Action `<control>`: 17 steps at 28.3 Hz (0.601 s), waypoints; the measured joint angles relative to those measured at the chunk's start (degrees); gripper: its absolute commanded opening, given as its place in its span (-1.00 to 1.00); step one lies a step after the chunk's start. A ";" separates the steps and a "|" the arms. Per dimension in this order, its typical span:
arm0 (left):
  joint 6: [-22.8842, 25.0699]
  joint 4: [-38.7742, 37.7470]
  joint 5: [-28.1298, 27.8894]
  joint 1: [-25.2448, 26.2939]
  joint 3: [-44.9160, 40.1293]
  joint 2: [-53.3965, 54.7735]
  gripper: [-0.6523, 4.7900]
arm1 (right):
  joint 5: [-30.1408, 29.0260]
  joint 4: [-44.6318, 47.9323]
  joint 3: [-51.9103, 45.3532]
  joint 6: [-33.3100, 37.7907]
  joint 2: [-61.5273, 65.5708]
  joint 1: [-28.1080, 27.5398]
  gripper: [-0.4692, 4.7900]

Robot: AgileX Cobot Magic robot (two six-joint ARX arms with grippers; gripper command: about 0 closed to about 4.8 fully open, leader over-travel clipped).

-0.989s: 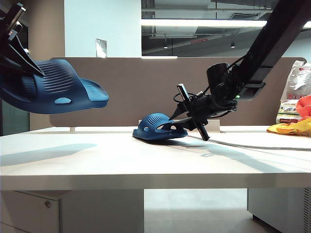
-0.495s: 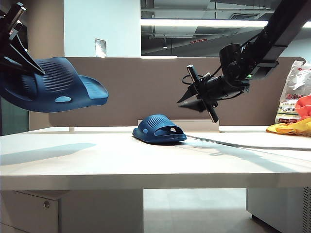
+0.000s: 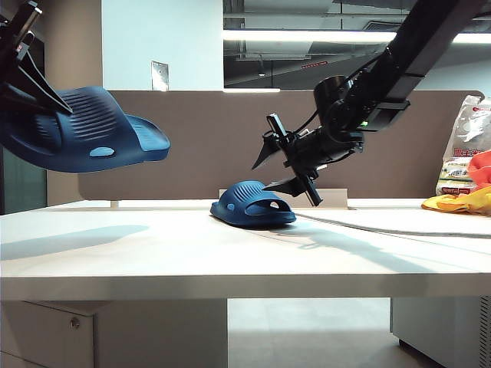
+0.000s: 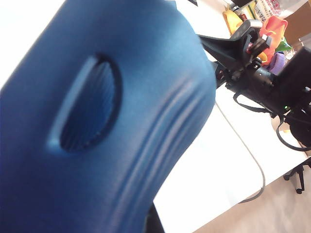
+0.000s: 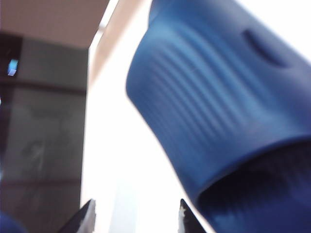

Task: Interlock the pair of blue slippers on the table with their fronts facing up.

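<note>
Above the bench's (image 3: 115,253) left end, the left gripper (image 3: 27,57) holds one slipper (image 3: 80,130) aloft (fingers clamped); the right gripper (image 3: 285,165), fingers wide, hovers over the other slipper (image 3: 253,205).

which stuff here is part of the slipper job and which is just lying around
Job: held slipper in left pincer, shut; slipper on table; table; right pincer, open above it.
Lying about: cable, yellow cloth, snack bag, divider panel.
</note>
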 measured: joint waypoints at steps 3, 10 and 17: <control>0.00 0.00 -0.61 -0.02 0.00 0.00 -0.78 | 4.79 -1.16 0.00 1.01 0.00 1.05 0.04; -0.17 0.02 -0.87 -0.02 0.00 0.00 -0.78 | 11.08 -3.06 0.00 3.23 0.00 2.73 0.23; -0.20 0.04 -0.92 -0.02 0.00 0.00 -0.78 | 12.94 -2.75 0.17 4.94 0.72 2.58 0.22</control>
